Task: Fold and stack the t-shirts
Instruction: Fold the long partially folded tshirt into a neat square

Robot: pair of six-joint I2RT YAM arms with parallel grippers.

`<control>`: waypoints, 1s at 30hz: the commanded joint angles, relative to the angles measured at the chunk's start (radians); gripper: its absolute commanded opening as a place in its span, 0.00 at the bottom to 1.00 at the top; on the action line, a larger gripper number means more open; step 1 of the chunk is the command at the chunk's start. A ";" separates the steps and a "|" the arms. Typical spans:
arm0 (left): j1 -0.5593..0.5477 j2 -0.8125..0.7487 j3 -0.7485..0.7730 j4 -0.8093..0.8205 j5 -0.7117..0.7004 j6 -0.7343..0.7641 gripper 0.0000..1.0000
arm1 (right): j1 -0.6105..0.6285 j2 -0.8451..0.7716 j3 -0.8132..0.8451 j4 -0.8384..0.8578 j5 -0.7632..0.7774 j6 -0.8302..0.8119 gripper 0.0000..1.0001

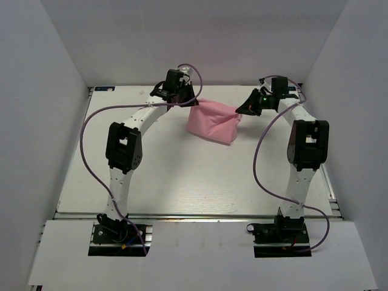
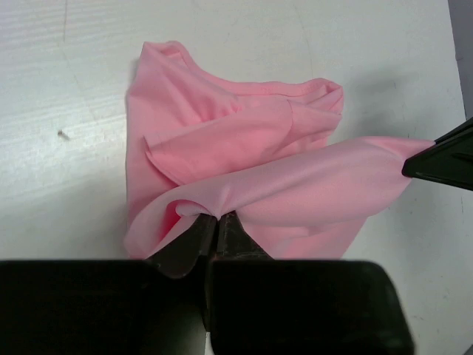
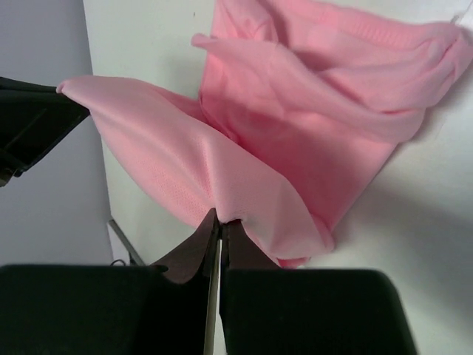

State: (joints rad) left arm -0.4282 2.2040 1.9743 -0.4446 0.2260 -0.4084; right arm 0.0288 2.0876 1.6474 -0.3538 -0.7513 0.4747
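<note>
A light pink t-shirt point(image 1: 212, 121) hangs bunched between both grippers at the far middle of the white table point(image 1: 182, 176), its lower part resting on the surface. My left gripper point(image 1: 187, 102) pinches its left upper edge; in the left wrist view the jaws point(image 2: 216, 216) stand together with a fold of the t-shirt point(image 2: 244, 140) at their tips. My right gripper point(image 1: 240, 109) pinches the right upper edge; its jaws point(image 3: 222, 220) are shut on the t-shirt point(image 3: 318, 96). The cloth stretches taut between the two grips.
White walls enclose the table on the left, back and right. Purple cables point(image 1: 91, 121) loop beside each arm. The table's far edge point(image 1: 121, 89) runs just behind the grippers. Both arm bases point(image 1: 118, 233) sit at the near edge.
</note>
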 commanded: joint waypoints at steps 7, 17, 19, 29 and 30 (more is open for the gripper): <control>0.049 0.290 0.352 0.230 0.121 0.003 0.80 | -0.052 0.170 0.244 0.217 0.115 0.067 0.49; 0.059 0.179 0.123 0.406 0.114 -0.004 1.00 | -0.049 0.145 0.379 0.133 0.181 -0.022 0.90; 0.059 0.166 0.106 0.402 0.105 0.026 1.00 | -0.043 0.120 0.318 0.128 0.173 -0.048 0.90; 0.019 0.149 -0.020 0.395 0.289 0.077 1.00 | 0.059 0.043 0.109 0.079 0.092 -0.151 0.90; 0.019 0.129 -0.063 0.427 0.289 0.065 1.00 | 0.063 0.045 0.082 0.105 0.092 -0.127 0.90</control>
State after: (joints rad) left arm -0.3859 2.4454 2.0052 -0.0788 0.4255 -0.3378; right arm 0.0605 2.1715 1.7691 -0.2581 -0.6224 0.3668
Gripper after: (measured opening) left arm 0.995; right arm 0.904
